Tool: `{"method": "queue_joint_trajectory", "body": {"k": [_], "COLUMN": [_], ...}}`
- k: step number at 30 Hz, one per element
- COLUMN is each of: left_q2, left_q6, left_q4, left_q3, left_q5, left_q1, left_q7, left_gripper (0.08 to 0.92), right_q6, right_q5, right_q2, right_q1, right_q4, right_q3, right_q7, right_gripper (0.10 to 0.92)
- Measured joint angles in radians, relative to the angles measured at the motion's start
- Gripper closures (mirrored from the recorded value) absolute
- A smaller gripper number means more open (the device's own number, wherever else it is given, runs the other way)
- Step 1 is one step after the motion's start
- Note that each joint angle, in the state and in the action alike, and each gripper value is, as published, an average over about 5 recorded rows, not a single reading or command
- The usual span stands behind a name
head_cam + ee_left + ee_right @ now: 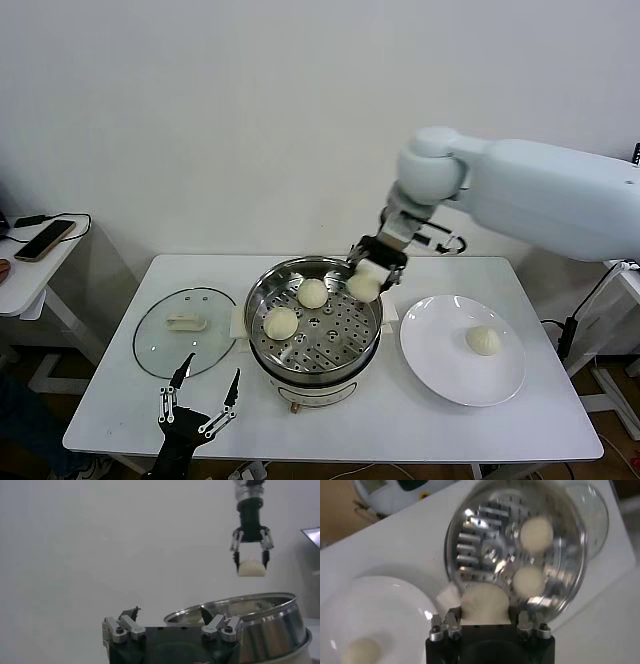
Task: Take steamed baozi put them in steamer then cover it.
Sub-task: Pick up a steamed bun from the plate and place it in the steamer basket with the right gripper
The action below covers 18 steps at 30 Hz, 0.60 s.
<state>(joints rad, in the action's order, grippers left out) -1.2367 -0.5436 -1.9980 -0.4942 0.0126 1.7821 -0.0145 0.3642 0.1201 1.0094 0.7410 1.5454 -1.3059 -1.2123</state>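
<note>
My right gripper (367, 278) hangs over the right rim of the steamer (256, 300), shut on a steamed baozi (364, 286). The left wrist view shows that baozi (251, 569) pinched between the fingers, above the pot (280, 625). In the right wrist view the held baozi (485, 602) sits over the pot's edge. Two more baozi (313, 293) (281, 322) lie on the perforated tray. A further one (483, 340) rests on the white plate (440, 375). The glass cover (165, 352) lies flat left of the steamer. My left gripper (212, 366) stands open, empty, near the table's front edge.
A side table (20, 285) with a phone (45, 239) stands at the far left. The white plate takes up the table's right part. The wall runs close behind the table.
</note>
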Motion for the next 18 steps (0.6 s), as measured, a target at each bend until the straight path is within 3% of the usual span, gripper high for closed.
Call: {"method": "queue_joint_trajectory", "body": {"k": [18], "left_q2": [-0.002], "left_q6": [-0.011], "left_q4": [0.01], "left_q3": [-0.006], "left_q5": [0.004], "left_q1": [0.002], "left_q7": [-0.004], "left_gripper": [0.177], "right_q6": [0.169], "right_q5": [-0.168], "right_q2": [0.184], "right_q1": [-0.131], "right_q4": [0.008], "right_q3": [-0.019], "right_q7": [-0.001], "right_gripper": [0.377]}}
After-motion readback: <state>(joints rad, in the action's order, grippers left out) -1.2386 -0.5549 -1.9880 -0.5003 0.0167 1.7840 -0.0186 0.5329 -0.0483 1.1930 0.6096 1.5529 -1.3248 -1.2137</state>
